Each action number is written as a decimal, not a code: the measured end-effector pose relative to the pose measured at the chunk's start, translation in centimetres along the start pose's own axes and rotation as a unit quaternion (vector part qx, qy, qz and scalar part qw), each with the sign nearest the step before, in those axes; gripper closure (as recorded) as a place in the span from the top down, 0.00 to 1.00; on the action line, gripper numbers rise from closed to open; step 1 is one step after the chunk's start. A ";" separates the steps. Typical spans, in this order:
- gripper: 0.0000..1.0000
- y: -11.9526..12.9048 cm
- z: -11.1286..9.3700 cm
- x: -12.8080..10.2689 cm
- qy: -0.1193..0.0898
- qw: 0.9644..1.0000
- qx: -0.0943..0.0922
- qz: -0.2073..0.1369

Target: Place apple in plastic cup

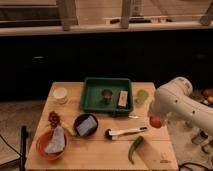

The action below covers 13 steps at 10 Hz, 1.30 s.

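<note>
The apple (pixel 156 122) is small and red-orange. It hangs at the lower end of my white arm, over the table's right edge. My gripper (pixel 155 118) is shut on it, and the arm hides most of the gripper. The plastic cup (pixel 142 96), pale yellow-green, stands upright on the table just right of the green tray. It is behind and a little left of the apple, apart from it.
The green tray (pixel 95 102) holds a small metal cup (pixel 106 94) and a block. A white cup (pixel 60 94) stands at the far left. A dark bowl (pixel 85 125), an orange bowl (pixel 51 145), a white-handled tool (pixel 126 132) and a green pepper (pixel 135 148) lie at the front.
</note>
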State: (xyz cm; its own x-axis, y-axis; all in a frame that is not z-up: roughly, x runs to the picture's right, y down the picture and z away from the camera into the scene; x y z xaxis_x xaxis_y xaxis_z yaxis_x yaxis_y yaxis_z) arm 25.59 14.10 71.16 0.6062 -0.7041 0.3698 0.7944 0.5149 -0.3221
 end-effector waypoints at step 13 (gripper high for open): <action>0.00 -5.6 -0.5 8.4 0.017 0.999 0.031 0.005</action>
State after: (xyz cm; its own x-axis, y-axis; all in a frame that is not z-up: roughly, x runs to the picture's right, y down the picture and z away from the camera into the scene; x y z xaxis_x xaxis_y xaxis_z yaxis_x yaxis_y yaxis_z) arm 26.17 5.10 75.67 0.6135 -0.7144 0.3364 0.7896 0.5509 -0.2701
